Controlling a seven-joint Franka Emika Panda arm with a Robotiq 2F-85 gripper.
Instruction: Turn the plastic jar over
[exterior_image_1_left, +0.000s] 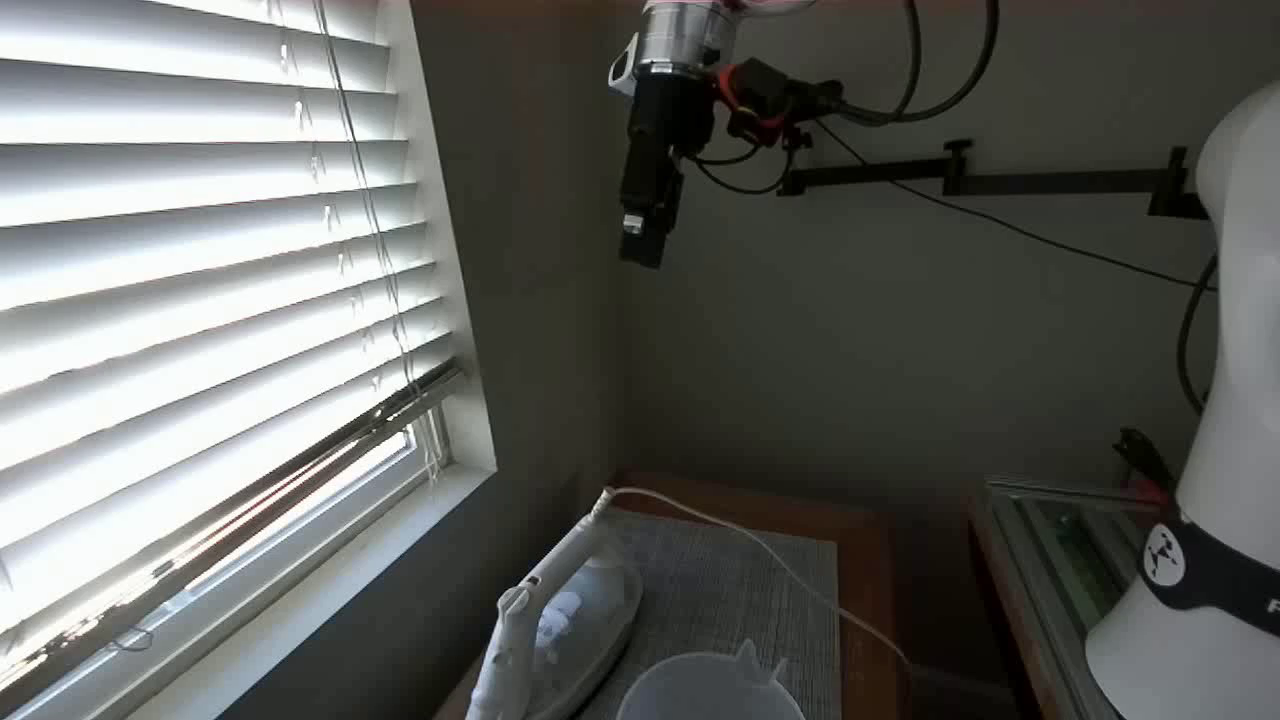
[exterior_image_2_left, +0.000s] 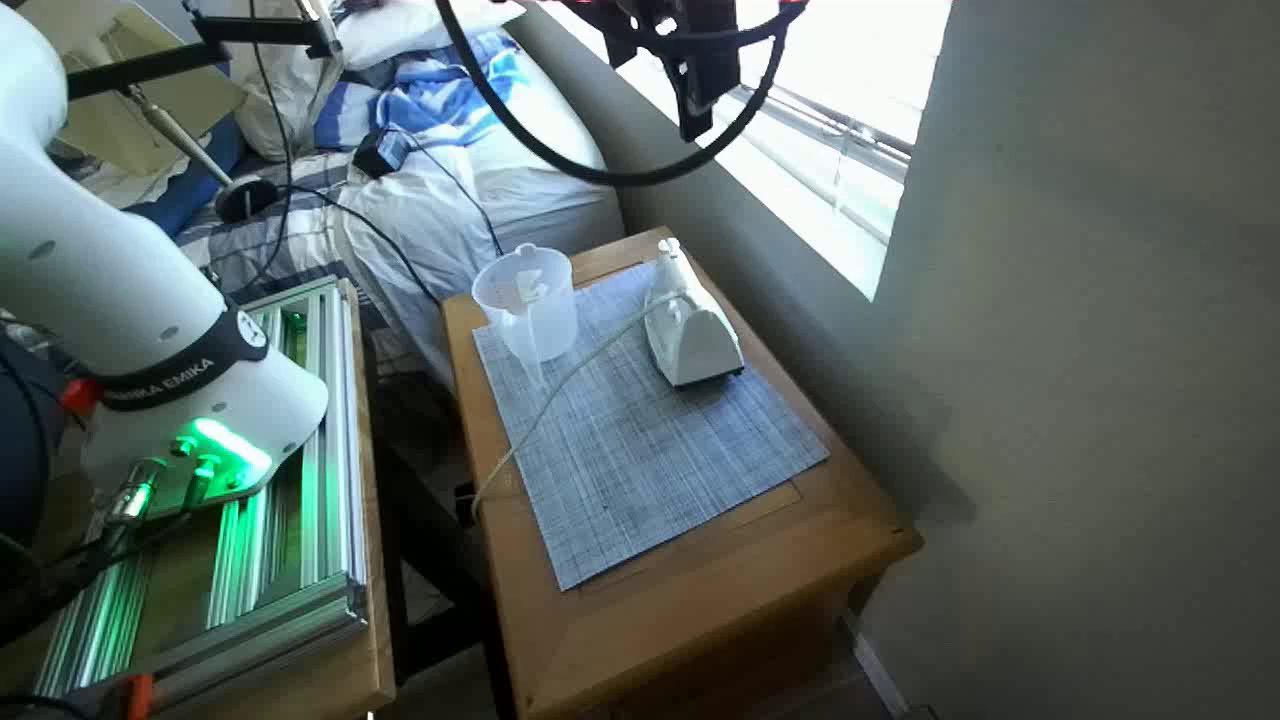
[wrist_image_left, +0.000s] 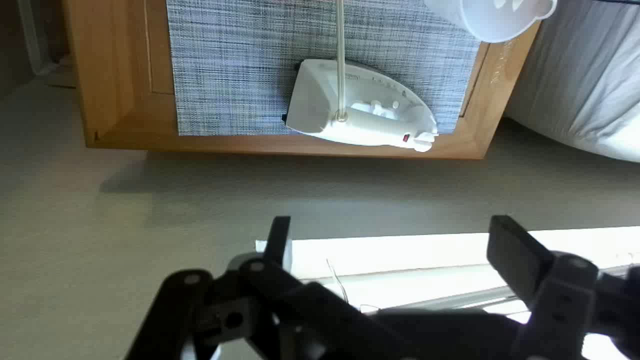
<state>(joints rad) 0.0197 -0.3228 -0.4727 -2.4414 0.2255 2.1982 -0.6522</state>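
The plastic jar (exterior_image_2_left: 556, 325), a translucent whitish pitcher with a handle, stands upright on the table with its round rim facing up. White shapes show in its mouth; I cannot tell what they are. At the bottom of an exterior view the jar (exterior_image_1_left: 700, 690) is partly cut off, and in the wrist view only part of the jar (wrist_image_left: 495, 22) shows at the top right. My gripper (wrist_image_left: 391, 220) is open, its fingers wide apart with nothing between them. It hangs high above the table, well clear of the jar, as the gripper (exterior_image_1_left: 645, 245) shows in an exterior view.
A white iron (exterior_image_2_left: 690, 335) sits beside the jar on a grey woven mat (exterior_image_2_left: 660, 470). Its cord (exterior_image_2_left: 560, 385) crosses the mat close to the jar. The wooden table (exterior_image_2_left: 700, 620) stands against the wall, under a window with blinds (exterior_image_1_left: 200, 250). A bed (exterior_image_2_left: 420, 220) lies beyond the table.
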